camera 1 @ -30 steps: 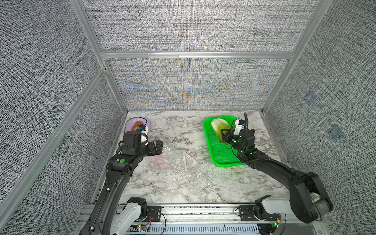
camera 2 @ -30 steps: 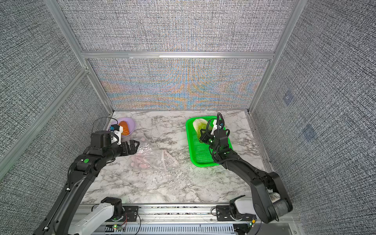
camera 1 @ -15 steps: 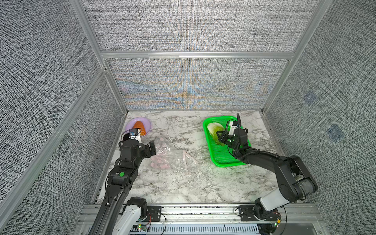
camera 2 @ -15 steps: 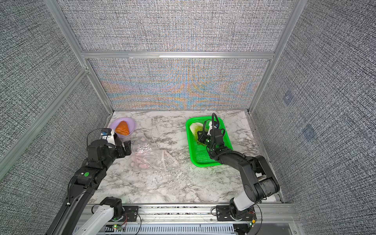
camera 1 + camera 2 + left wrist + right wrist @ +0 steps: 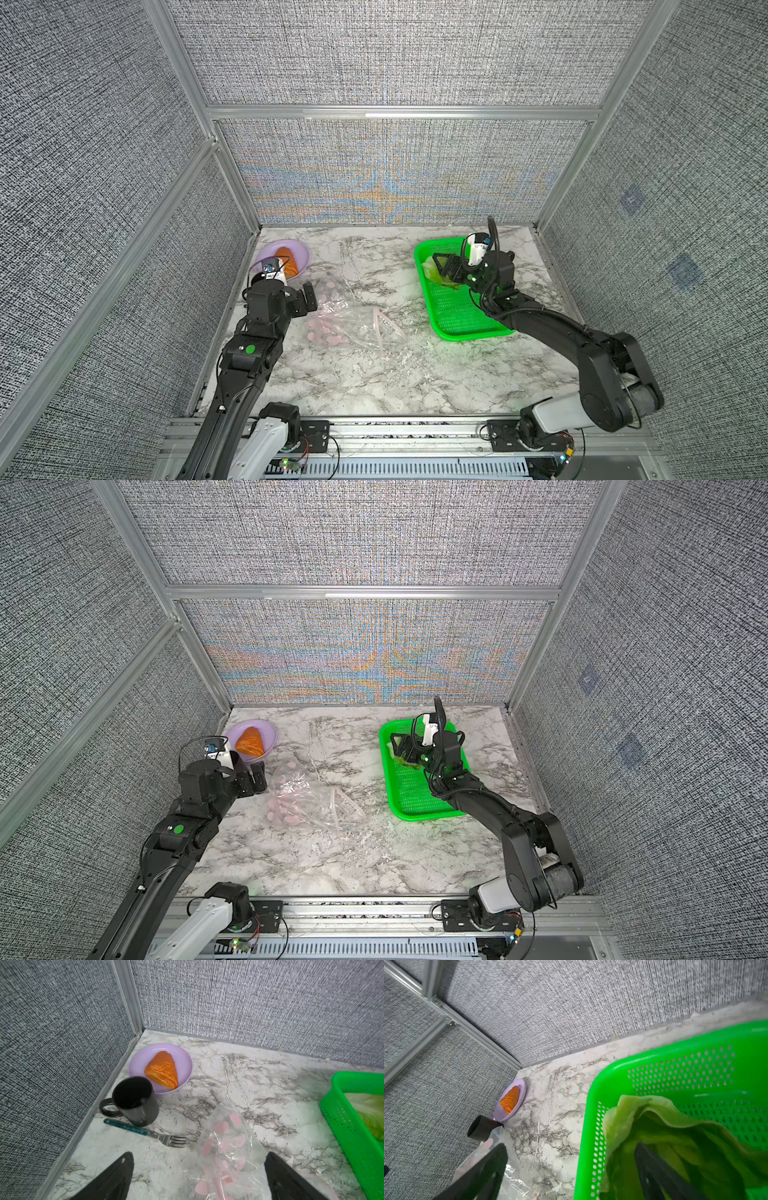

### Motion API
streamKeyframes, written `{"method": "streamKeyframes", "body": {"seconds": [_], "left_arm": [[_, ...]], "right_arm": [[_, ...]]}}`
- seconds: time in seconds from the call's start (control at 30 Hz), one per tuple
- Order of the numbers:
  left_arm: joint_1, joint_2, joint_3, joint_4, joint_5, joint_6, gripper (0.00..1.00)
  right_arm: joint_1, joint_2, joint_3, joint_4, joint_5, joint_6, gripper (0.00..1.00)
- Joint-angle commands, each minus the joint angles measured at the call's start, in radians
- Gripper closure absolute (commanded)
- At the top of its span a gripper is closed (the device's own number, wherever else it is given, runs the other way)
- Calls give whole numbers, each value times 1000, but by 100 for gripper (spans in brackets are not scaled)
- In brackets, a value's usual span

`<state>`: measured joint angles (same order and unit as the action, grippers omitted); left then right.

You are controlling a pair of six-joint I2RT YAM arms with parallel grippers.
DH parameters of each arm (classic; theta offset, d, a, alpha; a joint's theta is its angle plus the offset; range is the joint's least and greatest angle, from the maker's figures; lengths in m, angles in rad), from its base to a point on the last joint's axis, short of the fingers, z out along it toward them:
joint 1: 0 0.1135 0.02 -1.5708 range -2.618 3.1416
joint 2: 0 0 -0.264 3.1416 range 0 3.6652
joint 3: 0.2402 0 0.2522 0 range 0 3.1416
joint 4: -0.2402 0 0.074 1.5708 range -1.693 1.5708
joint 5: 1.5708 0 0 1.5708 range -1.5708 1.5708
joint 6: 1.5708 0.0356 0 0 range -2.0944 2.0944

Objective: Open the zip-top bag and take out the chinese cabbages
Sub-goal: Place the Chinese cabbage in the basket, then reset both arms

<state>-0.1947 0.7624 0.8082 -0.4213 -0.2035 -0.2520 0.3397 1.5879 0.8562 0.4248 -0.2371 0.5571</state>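
Right gripper [image 5: 571, 1147] spread wide, gripping nothing: one finger hangs over the green basket [image 5: 675, 1059], the other sits low over the chinese cabbages [image 5: 654, 1109], touching or not I can't tell. They lie at the basket's far end. Left gripper [image 5: 198, 1154] gapes too, empty, hovering over the zip-top bag [image 5: 353, 322], which lies flat on the marble table [image 5: 374, 374].

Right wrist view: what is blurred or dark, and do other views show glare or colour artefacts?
Right wrist view: chinese cabbage soft and shadowed near the lens, fingers blurred. In both top views: rainbow moiré bands on the back wall. Left wrist view: small glints on the zip-top bag.
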Motion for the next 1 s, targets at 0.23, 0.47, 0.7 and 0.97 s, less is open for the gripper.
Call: {"method": "streamKeyframes", "body": {"seconds": [0.23,0.47,0.7,0.97], "left_arm": [[0,-3,-36,219,-131,87,0],[6,-16,-164,481,-209,299,0],[238,11,-298,635,-186,74,0],[323,157,-456,831,-118,9,0]], "right_arm": [[-37,-159,89,-265,22,-219,3],[-130,-350,-147,109,263,-456,2],[-342,-365,-303,305,436,-489,2],[-437,-320,-546,550,383,-508,2]]}}
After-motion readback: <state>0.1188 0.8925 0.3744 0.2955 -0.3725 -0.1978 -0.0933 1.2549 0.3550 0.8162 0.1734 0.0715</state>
